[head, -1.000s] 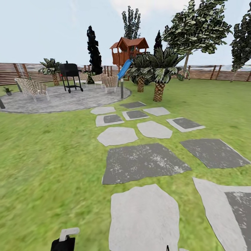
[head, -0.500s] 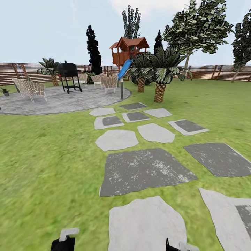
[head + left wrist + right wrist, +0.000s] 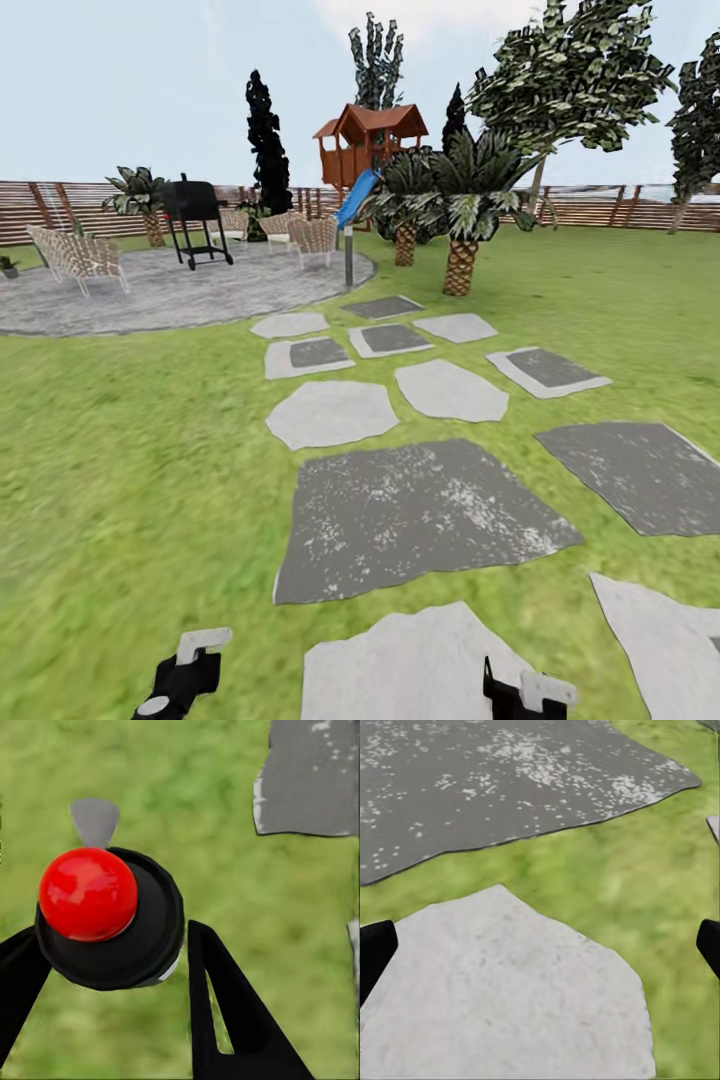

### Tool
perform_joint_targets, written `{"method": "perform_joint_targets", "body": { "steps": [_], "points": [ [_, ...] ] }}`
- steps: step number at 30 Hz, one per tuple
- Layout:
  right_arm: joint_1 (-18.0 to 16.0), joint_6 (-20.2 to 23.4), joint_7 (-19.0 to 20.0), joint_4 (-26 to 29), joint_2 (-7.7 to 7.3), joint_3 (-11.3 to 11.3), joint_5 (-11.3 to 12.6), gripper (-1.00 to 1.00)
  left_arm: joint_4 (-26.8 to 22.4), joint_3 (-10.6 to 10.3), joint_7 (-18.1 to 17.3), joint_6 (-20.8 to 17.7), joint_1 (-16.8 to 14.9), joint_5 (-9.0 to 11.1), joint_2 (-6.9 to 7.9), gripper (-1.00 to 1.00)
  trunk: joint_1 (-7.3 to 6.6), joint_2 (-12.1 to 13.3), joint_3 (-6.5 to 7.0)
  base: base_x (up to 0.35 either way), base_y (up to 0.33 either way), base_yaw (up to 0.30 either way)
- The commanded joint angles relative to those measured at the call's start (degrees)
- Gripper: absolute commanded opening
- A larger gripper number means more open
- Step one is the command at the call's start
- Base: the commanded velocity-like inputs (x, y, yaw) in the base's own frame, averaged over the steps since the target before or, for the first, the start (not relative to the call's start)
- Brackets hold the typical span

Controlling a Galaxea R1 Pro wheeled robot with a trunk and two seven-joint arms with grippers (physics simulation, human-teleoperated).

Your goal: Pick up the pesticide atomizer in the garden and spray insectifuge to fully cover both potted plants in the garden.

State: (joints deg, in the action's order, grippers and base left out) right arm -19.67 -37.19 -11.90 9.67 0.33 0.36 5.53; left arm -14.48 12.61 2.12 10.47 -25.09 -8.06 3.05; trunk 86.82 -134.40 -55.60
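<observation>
My left gripper (image 3: pixel 112 945) is shut on the pesticide atomizer (image 3: pixel 88 894), whose red top and dark round body sit between the two black fingers above the grass. In the head view the same gripper (image 3: pixel 183 672) pokes up at the bottom left. The right gripper (image 3: pixel 540 949) is open and holds nothing over a pale stepping stone (image 3: pixel 510 990); it also appears at the head view's bottom right (image 3: pixel 525 692). One small potted plant (image 3: pixel 8 266) stands far off at the patio's left edge.
Grey stepping stones (image 3: pixel 420 510) lead across the lawn to a round paved patio (image 3: pixel 170 290) with chairs (image 3: pixel 80 255) and a black grill (image 3: pixel 195 205). A grey post (image 3: pixel 348 255), two palms (image 3: pixel 460 215), a playhouse (image 3: pixel 368 140) and a slatted fence (image 3: pixel 600 208) lie beyond.
The whole head view has shifted as the robot rolled forward and turned slightly: stones slid down the picture, the patio drifted left. Both grippers now show more at the bottom edge.
</observation>
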Motion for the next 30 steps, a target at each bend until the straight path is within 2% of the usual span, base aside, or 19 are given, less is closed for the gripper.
{"method": "perform_joint_targets", "body": {
  "steps": [1, 3, 9, 14, 18, 30],
  "points": [
    [0.0, -0.3, 0.2, 0.6, -0.01, 0.1, 0.6, 1.0, -0.9, 0.3, 0.2, 0.2, 0.0, -0.5, -0.12, -1.0, 0.02, 0.0, -0.06, 0.298, -0.155, 0.0],
    [0.0, -0.3, 0.3, 1.3, -0.15, 0.1, 0.4, 1.0, -1.4, 0.2, 0.2, 0.2, 0.1, -0.6, -0.46, -1.0, 0.02, 0.0, -0.06, 0.294, -0.175, 0.0],
    [0.0, -0.3, 0.3, 1.3, -0.48, 0.1, -1.6, 1.0, 1.7, 0.2, 0.2, 0.3, 0.1, -0.7, 0.22, -1.0, 0.02, 0.0, -0.06, 0.291, -0.183, 0.0],
    [0.0, -0.3, 0.3, 1.3, -0.5, 0.1, -6.8, 1.0, 2.1, 0.1, 0.2, 0.3, 0.1, -0.7, 0.12, -1.0, 0.02, 0.0, -0.06, 0.291, -0.185, 0.0],
    [0.0, -0.3, 0.3, 1.3, -0.45, 0.1, -7.4, 1.0, 2.1, 0.1, 0.2, 0.3, 0.1, -0.7, 0.11, -1.0, 0.02, 0.0, -0.06, 0.29, -0.186, 0.0],
    [0.0, -0.2, 0.1, 1.2, -0.42, -0.1, -7.4, 1.0, 2.1, 0.1, 0.2, 0.3, 0.1, -0.8, 0.13, -1.0, 0.02, 0.0, -0.06, 0.29, -0.186, 0.0]
  ]
}}
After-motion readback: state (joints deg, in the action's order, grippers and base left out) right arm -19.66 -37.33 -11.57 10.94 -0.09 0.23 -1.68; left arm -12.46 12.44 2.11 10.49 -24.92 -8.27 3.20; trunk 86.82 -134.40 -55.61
